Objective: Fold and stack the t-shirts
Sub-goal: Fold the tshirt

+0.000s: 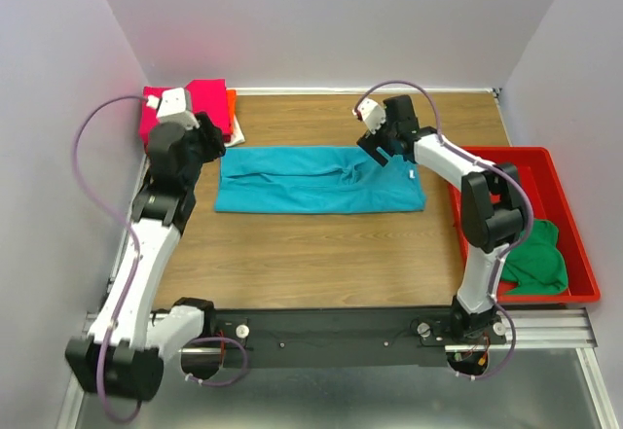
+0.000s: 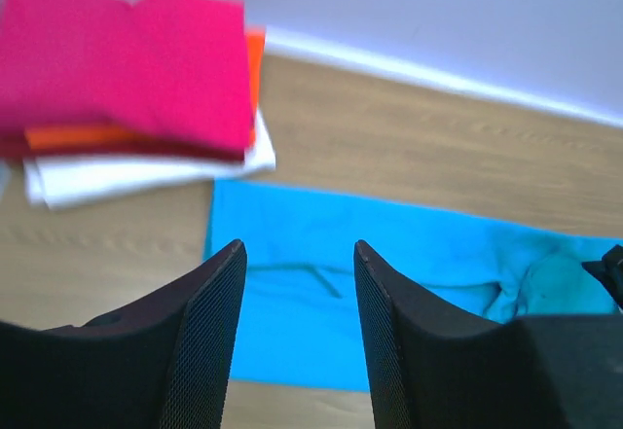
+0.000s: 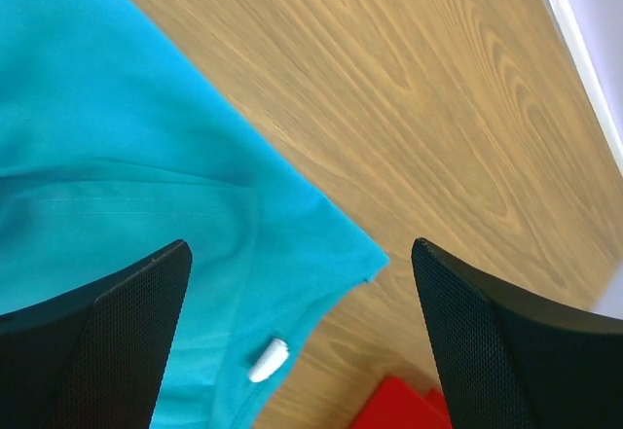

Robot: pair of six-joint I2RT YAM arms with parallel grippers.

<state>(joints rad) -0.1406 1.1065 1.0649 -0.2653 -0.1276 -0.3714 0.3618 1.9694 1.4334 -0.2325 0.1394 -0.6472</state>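
Note:
A teal t-shirt (image 1: 316, 181) lies folded lengthwise in a long strip across the middle of the table; its white neck label (image 3: 267, 360) shows near its right end. My left gripper (image 1: 212, 139) is open and empty above the strip's far left corner (image 2: 321, 283). My right gripper (image 1: 382, 149) is open and empty above the strip's far right corner (image 3: 331, 244). A stack of folded shirts, magenta (image 2: 127, 59) on top of orange (image 2: 255, 50) and cream (image 2: 146, 171), sits at the back left (image 1: 209, 93). A green t-shirt (image 1: 533, 254) lies crumpled in the red tray.
The red plastic tray (image 1: 555, 171) stands at the right edge of the table; its corner shows in the right wrist view (image 3: 399, 405). Walls close the table on the left, back and right.

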